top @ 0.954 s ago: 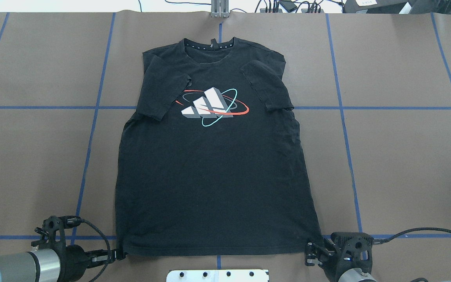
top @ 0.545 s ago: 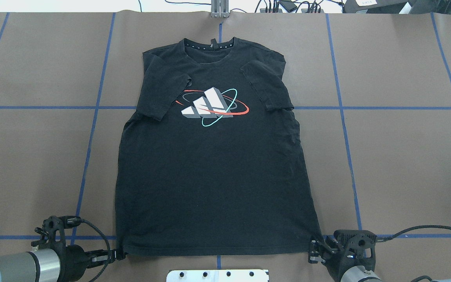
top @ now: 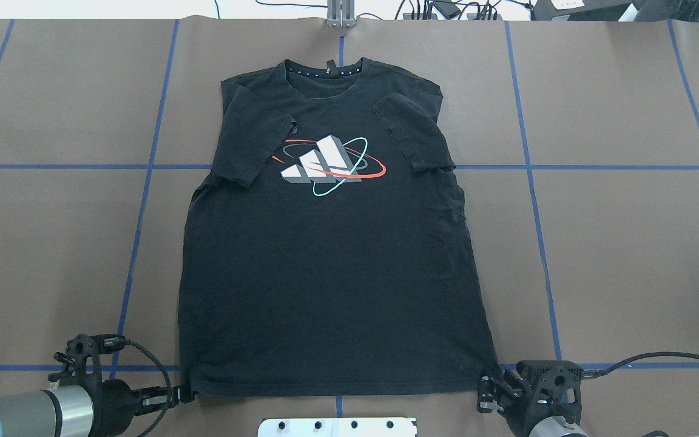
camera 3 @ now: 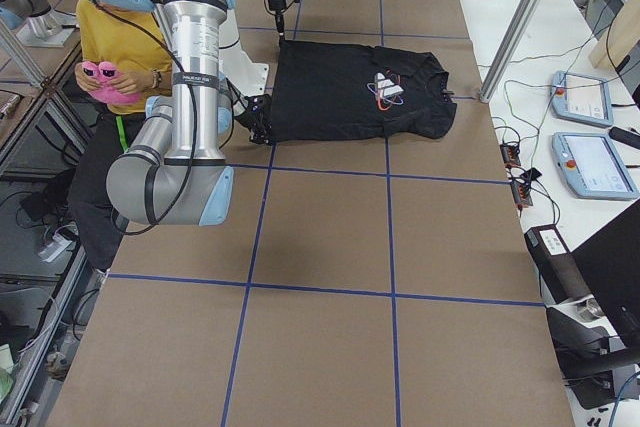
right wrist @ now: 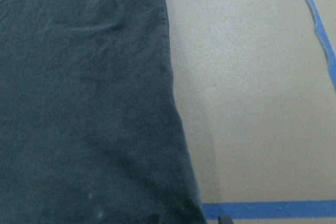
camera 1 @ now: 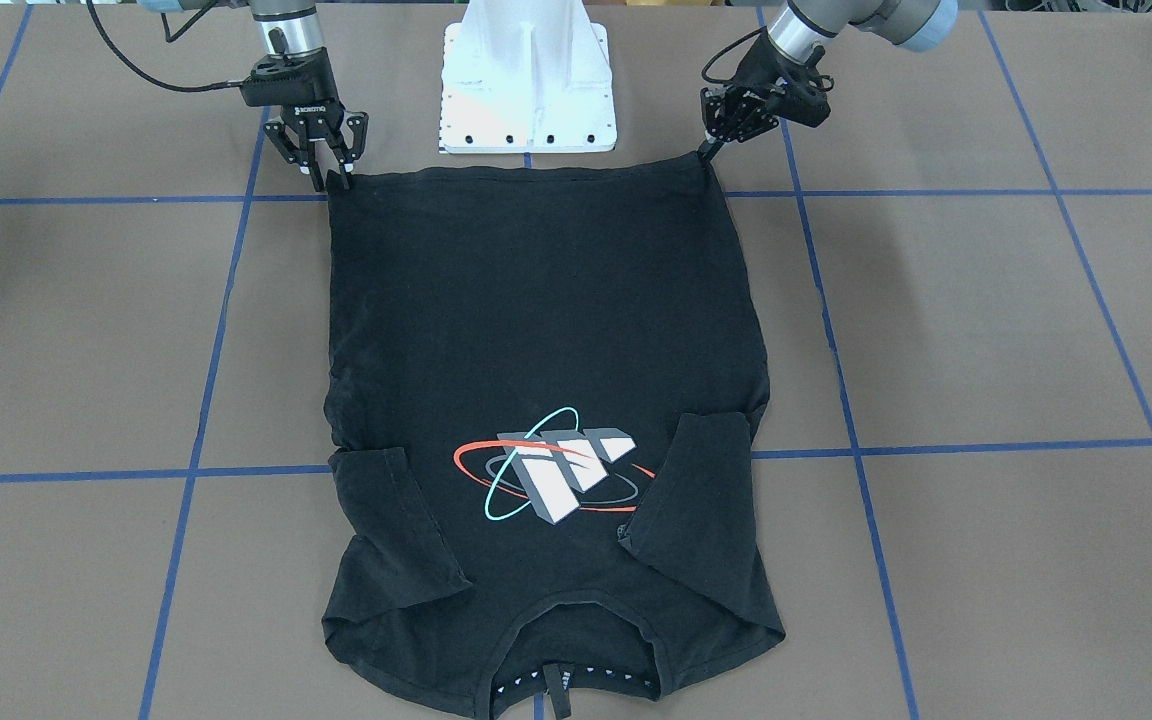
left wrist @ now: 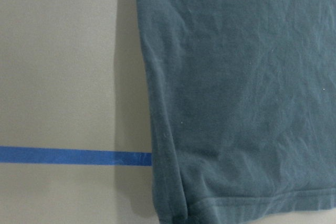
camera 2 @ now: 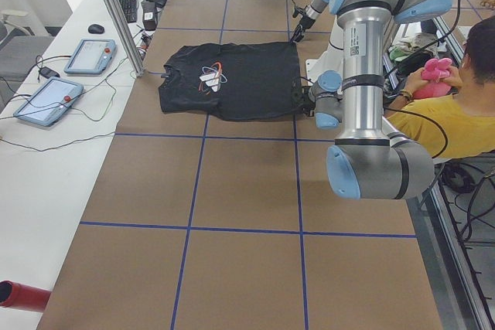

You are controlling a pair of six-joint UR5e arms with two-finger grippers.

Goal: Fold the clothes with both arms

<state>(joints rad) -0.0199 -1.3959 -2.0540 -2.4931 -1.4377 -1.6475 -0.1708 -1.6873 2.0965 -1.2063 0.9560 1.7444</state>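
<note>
I'm looking at two arms, both reaching low along the robot's edge of the table [top: 628, 255]. The left arm [camera 1: 876, 20] is slanting down and inward toward the hem, and its wrist is tipping the left gripper [camera 1: 708, 152] onto the hem corner on its side. The fingers are meeting in a point there, pinching the cloth. The right arm [camera 1: 286, 25] is coming down at a similar slant. The right gripper [camera 1: 331, 178] is pointing down at the other hem corner, its fingers still partly open and closing on the fabric, so I'm reading it as not yet clamped on the corner.

I'm counting one T-shirt [top: 325, 273], black, lying flat and graphic side up in the middle of the table. Its hem is running along the robot's edge, just beside the single white base plate [camera 1: 528, 90]. Its collar [top: 325, 70] is pointing to the far edge. Both of the two sleeves, one [top: 258, 142] and the other [top: 413, 133], are folded inward over the chest, flanking the graphic [top: 325, 164].

Each wrist view is showing only a hem corner on the brown surface beside a blue tape line [left wrist: 73, 156].

One person [camera 2: 456, 113] in yellow is sitting behind the robot, and two tablets [camera 2: 89, 56] are resting on the white bench past the far edge.
</note>
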